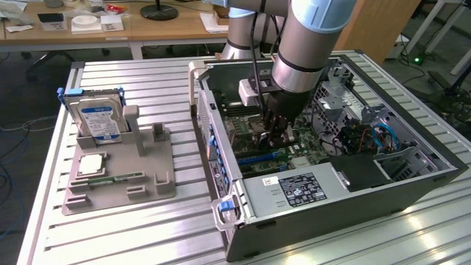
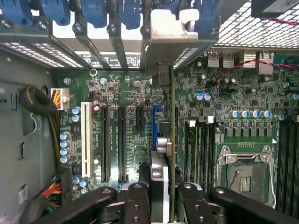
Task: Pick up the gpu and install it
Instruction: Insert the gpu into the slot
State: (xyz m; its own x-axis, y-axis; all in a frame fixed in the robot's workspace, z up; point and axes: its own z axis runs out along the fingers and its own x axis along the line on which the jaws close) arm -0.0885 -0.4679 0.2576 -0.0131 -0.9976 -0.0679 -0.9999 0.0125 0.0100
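Gripper (image 1: 274, 131) is reaching down into the open computer case (image 1: 331, 204), fingers (image 2: 135, 205) clamping the gpu (image 2: 159, 175) from both flat sides so it's hanging edge-on over the motherboard (image 2: 126, 93). My read: the card edge is lining up along the blue slot (image 2: 154, 126), with its bent silvery bracket (image 2: 168, 32) sitting at the case's rear openings. Can't tell if it's seated. The card is showing as a thin green board edge plus shiny metal; the fingers are matte black jointed links. A grey moulded tray (image 1: 118, 190) on the exterior view's left is propping the hard drive (image 1: 99, 122) upright on the ribbed aluminium table (image 1: 147, 237).
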